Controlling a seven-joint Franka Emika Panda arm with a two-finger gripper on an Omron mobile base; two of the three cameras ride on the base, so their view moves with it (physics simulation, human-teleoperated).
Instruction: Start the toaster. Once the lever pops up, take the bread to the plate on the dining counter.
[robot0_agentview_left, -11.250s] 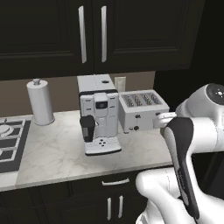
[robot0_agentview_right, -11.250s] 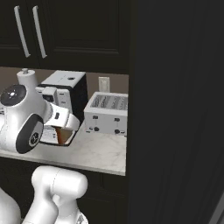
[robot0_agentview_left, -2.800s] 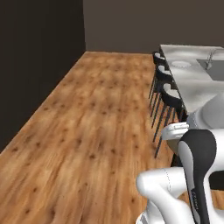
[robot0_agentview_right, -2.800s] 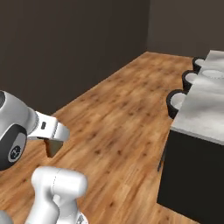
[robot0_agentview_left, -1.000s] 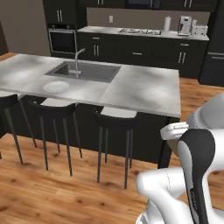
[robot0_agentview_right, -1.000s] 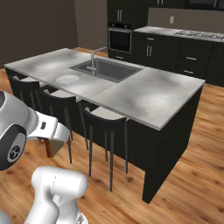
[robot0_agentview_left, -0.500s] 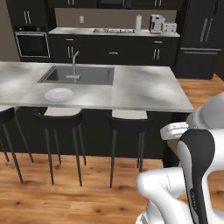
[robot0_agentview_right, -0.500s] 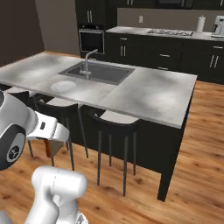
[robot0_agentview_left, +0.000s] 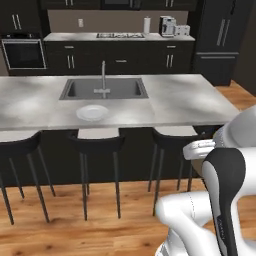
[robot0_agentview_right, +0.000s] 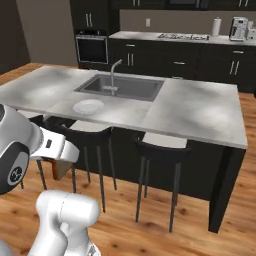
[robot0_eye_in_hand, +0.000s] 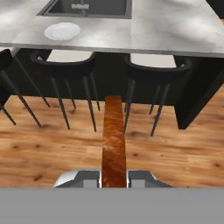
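Observation:
My gripper (robot0_eye_in_hand: 113, 177) is shut on the bread (robot0_eye_in_hand: 113, 139), a tan slice with a brown crust that I see edge-on, held out over the wooden floor. The same bread (robot0_agentview_right: 60, 169) hangs below the white hand, low at the left of the right base view. The dining counter (robot0_agentview_left: 190, 102) stretches across in front of me, with a steel sink (robot0_agentview_left: 104, 89) set into it. Near the counter's front edge, left of centre, lies the white plate (robot0_agentview_left: 92, 112) (robot0_eye_in_hand: 62, 31) (robot0_agentview_right: 88, 106). Far back on the kitchen worktop stands the toaster (robot0_agentview_left: 182, 30).
Three dark bar stools (robot0_agentview_left: 98, 142) (robot0_eye_in_hand: 66, 65) stand along the counter's near side, between me and the plate. A faucet (robot0_agentview_left: 103, 75) rises at the near edge of the sink. A coffee machine (robot0_agentview_left: 166, 25) and a paper towel roll (robot0_agentview_left: 147, 25) are on the back worktop.
The whole picture has shifted as the base moved: the dining counter is nearer and more square-on, and the plate sits closer to centre. The bread stays in my gripper.

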